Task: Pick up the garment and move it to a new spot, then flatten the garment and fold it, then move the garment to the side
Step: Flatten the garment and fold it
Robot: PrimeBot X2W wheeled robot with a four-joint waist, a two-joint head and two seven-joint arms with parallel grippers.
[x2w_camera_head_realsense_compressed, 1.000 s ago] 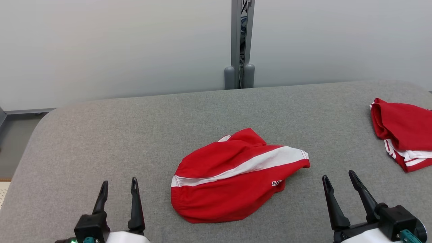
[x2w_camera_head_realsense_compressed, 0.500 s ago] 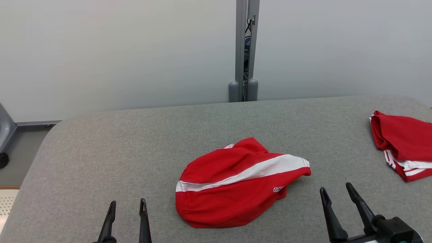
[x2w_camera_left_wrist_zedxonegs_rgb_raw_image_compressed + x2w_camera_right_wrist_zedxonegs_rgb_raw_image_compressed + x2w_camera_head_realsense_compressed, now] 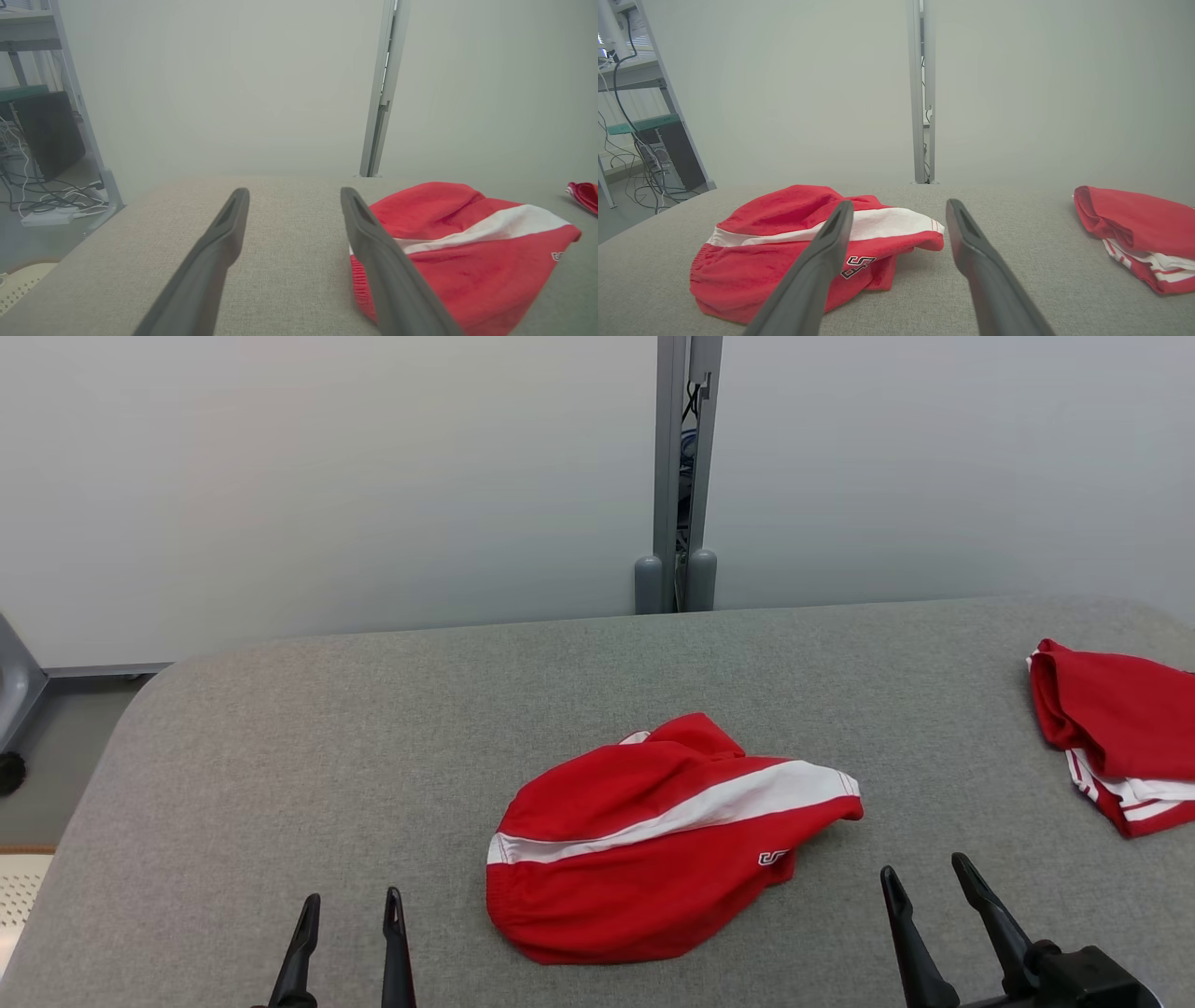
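R claw (image 3: 899, 204) wide, nr red garment (image 3: 761, 219)

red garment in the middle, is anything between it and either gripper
Nothing visible. Only bare grey table lies between the crumpled garment and the open left gripper or the open right gripper. The other red garment sits far to the right, out of both paths.
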